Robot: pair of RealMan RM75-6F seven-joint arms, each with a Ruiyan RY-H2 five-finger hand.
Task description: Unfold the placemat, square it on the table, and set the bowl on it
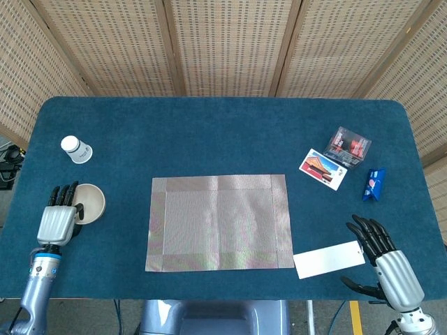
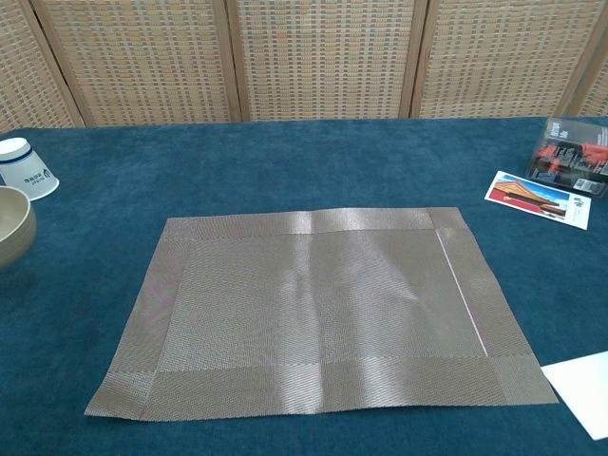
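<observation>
Item: small round cream-coloured bowl (image 1: 89, 202), apparently ceramic or hard plastic, was held at its near rim by the left hand (image 1: 58, 222), fingers laid against the wall; whether it was lifted or resting on the blue cloth table (image 1: 209, 132) could not be told. It was judged rigid, light, smooth-walled, possibly breakable, and best taken by the rim with thumb inside. The silver-grey woven rectangular placemat (image 1: 218, 222) was laid flat and unfolded well to the right of that hand, judged thin and pliable. The right hand (image 1: 380, 262) was kept empty, fingers spread, just beside a white paper sheet (image 1: 328, 259).
</observation>
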